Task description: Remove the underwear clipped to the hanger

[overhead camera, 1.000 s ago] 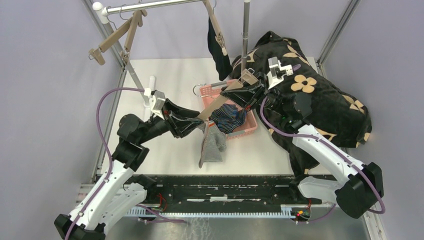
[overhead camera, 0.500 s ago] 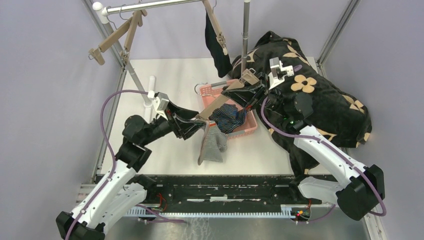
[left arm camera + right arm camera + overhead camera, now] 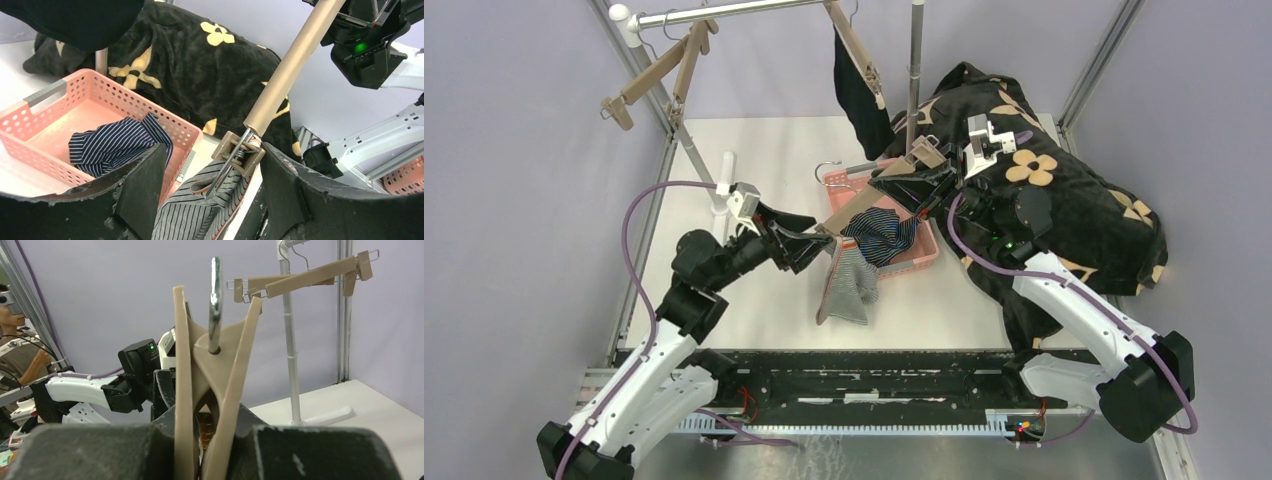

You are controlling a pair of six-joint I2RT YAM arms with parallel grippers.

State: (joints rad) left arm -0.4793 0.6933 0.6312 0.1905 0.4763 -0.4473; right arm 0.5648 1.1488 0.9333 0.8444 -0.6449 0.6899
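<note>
My right gripper (image 3: 921, 185) is shut on a tan wooden hanger (image 3: 220, 390) and holds it tilted over the pink basket (image 3: 929, 256). The grey striped underwear (image 3: 200, 210) hangs from the clip (image 3: 240, 152) at the hanger's low end and drapes to the table (image 3: 849, 290). My left gripper (image 3: 212, 165) is open, its fingers (image 3: 140, 185) on either side of that clip and the cloth's waistband. The navy striped underwear (image 3: 115, 145) lies in the basket. The black underwear (image 3: 856, 90) hangs clipped to another hanger on the rail.
A big black blanket with tan flowers (image 3: 1064, 200) is heaped at the right, behind the basket. Two bare hangers (image 3: 659, 70) hang at the rail's left end. The rail's post (image 3: 694, 150) and white foot stand just behind my left arm.
My left gripper's jaws have spread wider around the clip. The grey striped underwear has swung slightly left and still hangs from the clip. The right gripper has barely moved.
</note>
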